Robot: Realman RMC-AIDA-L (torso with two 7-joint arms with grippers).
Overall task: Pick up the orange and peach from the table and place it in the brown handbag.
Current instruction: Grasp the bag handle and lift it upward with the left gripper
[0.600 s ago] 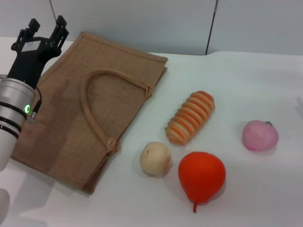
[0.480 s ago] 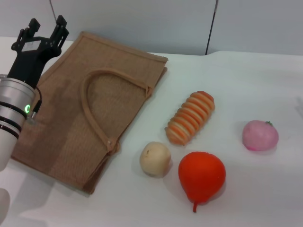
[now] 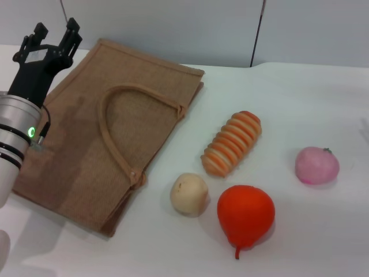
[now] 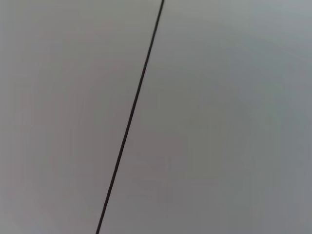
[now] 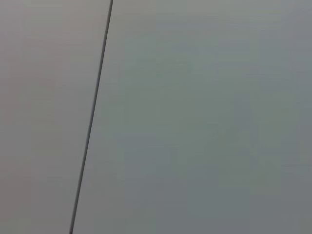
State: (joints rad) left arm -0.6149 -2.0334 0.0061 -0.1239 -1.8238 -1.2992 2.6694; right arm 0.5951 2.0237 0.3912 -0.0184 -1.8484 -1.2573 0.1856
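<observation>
**Inspector:** On the white table [image 3: 300,104], far left side, what is recorded?

**Assistant:** One large tan-brown woven burlap handbag [image 3: 75,156], rectangular, lying flat. Its long strap handle loops across the upper face. The left pincer [image 3: 48,36], black, hangs above the bag's far left corner with its fingers spread apart and nothing between them. Behind it runs a silver wrist section with a small green light.

**Inspector:** Location of the fruit?

**Assistant:** All of it lies on the table to the right of the bag, none touching the bag. The large glossy red-orange teardrop fruit [image 3: 245,216] sits nearest the front edge, its pointed stem aimed toward the robot. The pink roundish peach with a small dark stem nub [image 3: 316,165] lies farther right, well apart from the bag and from the left pincer.

**Inspector:** Other items?

**Assistant:** A pale beige round ball [image 3: 189,194] rests just beside the red-orange fruit, on its left, between it and the bag's near corner. A ribbed orange-and-cream striped elongated piece [image 3: 232,143] lies tilted behind both.

**Inspector:** Right pincer?

**Assistant:** Not visible from the head. Both wrist cameras show only a plain grey wall panel [image 4: 219,117] crossed by a thin dark seam.
</observation>
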